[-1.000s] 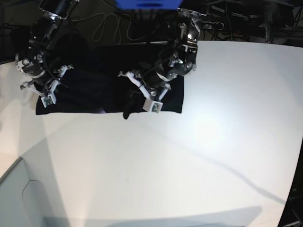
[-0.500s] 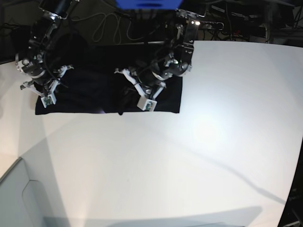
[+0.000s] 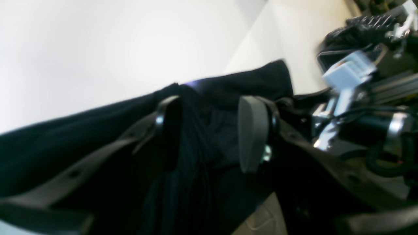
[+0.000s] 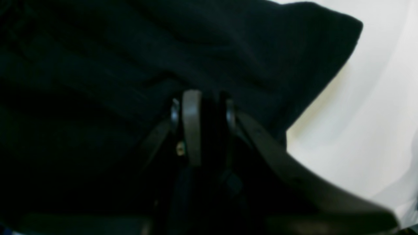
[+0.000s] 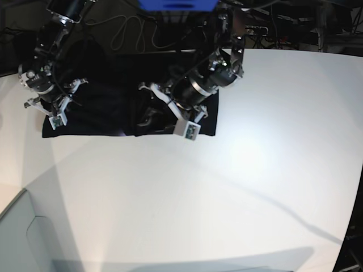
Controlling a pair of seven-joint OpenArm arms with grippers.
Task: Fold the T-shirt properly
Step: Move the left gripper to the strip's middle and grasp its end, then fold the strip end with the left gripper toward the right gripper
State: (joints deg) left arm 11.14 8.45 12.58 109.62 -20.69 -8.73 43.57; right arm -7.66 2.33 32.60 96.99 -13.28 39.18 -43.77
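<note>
- T-shirt (image 5: 113, 110), plain black side showing, lies creased across the white bench (image 5: 238, 198), along the edge beside the robot and toward the corner at its right.
- Over the cloth, the left gripper (image 3: 212, 130) stands with its fingers spread well apart, dark fabric visible between and beneath them. Whether the tips touch the shirt cannot be told.
- At the shirt's other end, the right gripper (image 4: 209, 127) is posed over black fabric, its fingers close together with a narrow, dark gap between. Whether they pinch a fold cannot be told.
- Running roughly parallel to the bench's long edges, the shirt's outer border is fairly straight. A raised ridge of cloth runs under the left gripper, and a small purple tint shows on the fabric just beyond it.
- Soft wrinkles cross the part below the right gripper, where a rounded corner of cloth meets the white surface.
- Behind the shirt, thin cables (image 5: 119, 39) loop on the robot's side of the bench.
</note>
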